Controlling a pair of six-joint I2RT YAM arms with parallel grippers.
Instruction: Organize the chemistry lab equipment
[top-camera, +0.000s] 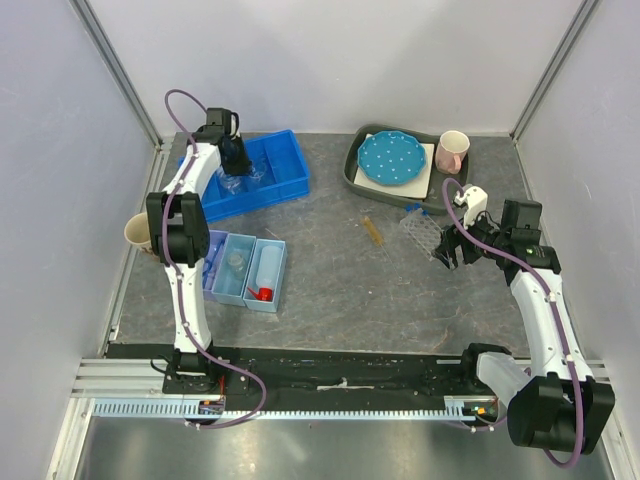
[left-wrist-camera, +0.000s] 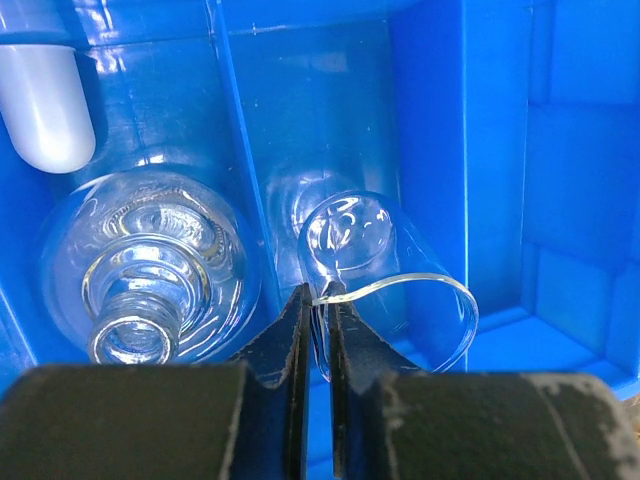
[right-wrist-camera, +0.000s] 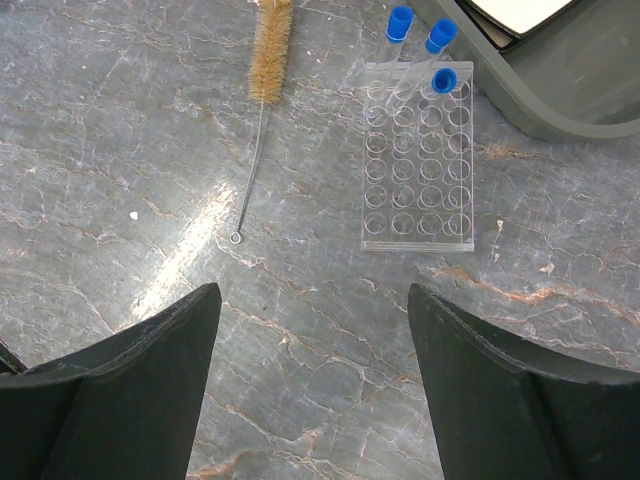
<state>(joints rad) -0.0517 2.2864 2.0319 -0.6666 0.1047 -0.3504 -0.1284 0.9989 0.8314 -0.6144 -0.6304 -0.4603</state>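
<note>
Clear plastic tube rack (right-wrist-camera: 418, 160) sits on the grey marbled table (right-wrist-camera: 130, 140) just in front of the wide-open right gripper (right-wrist-camera: 312, 298): stiff, light, I'd grab its long edges. Little clear glass beaker (left-wrist-camera: 400, 300), tilted in the blue plastic bin (left-wrist-camera: 500, 200), is slick and chippy; the left gripper (left-wrist-camera: 318, 297) is clamped on its thin rim.

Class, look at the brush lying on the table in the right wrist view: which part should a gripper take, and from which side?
Take the bristle head, coming straight down from above with the jaws closing across it. The brush lies flat on the table, and its wire handle is thin and hugs the surface, so the thicker bristled end probably gives more to catch.
</note>
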